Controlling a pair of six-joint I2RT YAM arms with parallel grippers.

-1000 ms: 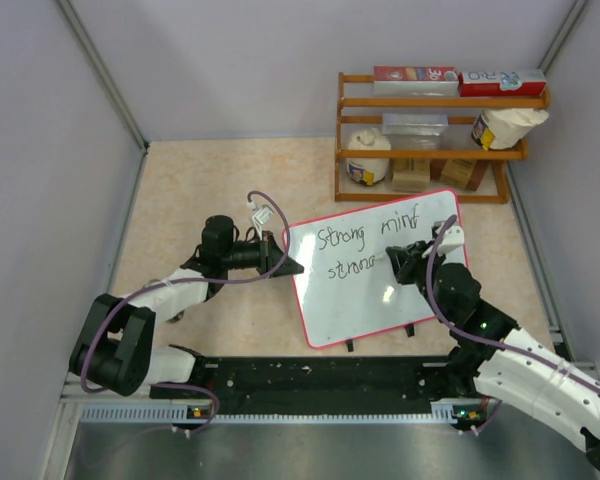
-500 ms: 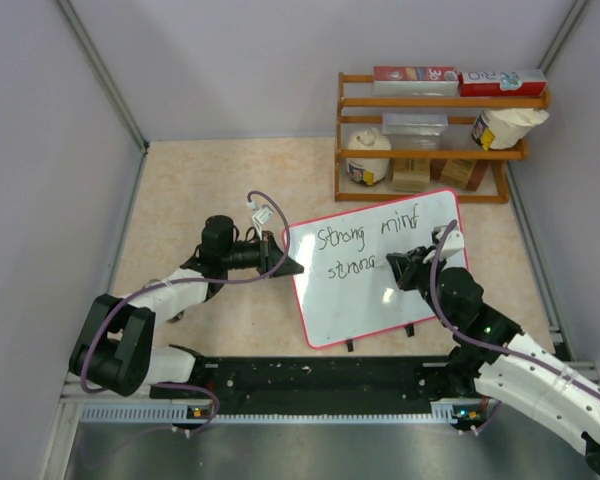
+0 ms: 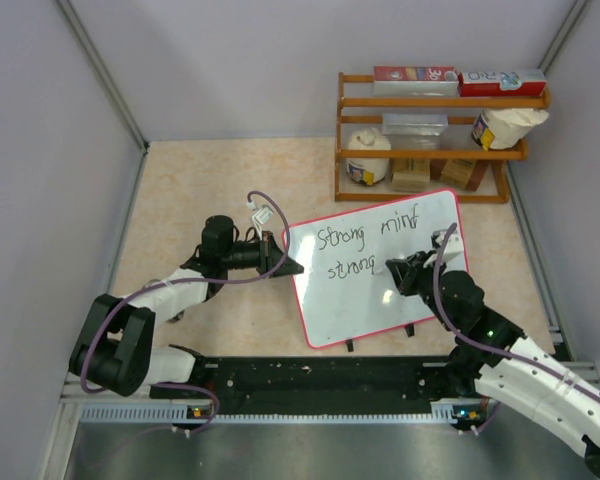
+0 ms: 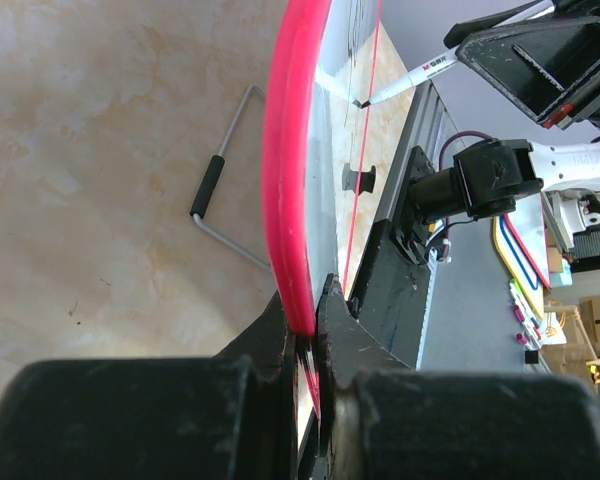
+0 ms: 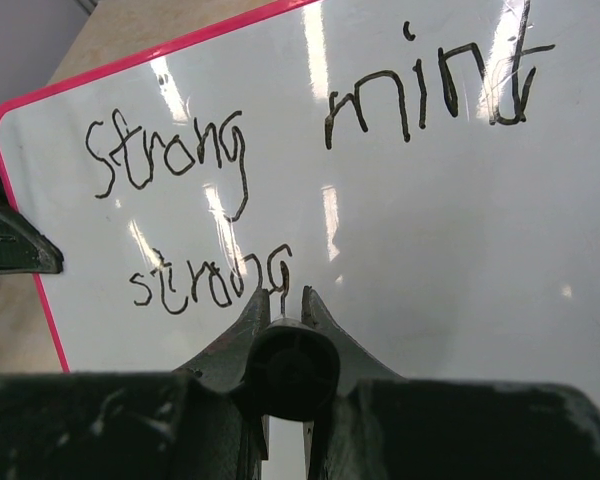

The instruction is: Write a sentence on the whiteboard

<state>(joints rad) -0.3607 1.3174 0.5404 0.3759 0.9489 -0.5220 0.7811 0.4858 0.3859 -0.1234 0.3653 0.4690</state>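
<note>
Whiteboard (image 3: 380, 300): glossy white surf. w/ glare streaks; frame smooth red plastic. Desk (image 3: 200, 190): matt beige, stone-look mottling. Rack (image 3: 440, 100): orange-brown wood. Left end effector (image 4: 305, 325) & right end effector (image 5: 283, 300): matt black plastic. Pen (image 4: 410, 78): white plastic barrel. Foot (image 4: 225, 190): bare metal wire, black sleeve.

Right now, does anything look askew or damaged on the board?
Nothing is spilled or broken. The whiteboard sits turned at an angle to the table edge, its left rim clamped in the left pincer. In the sentence, the word after "Strong" reads more like "mint" than "mind".
</note>
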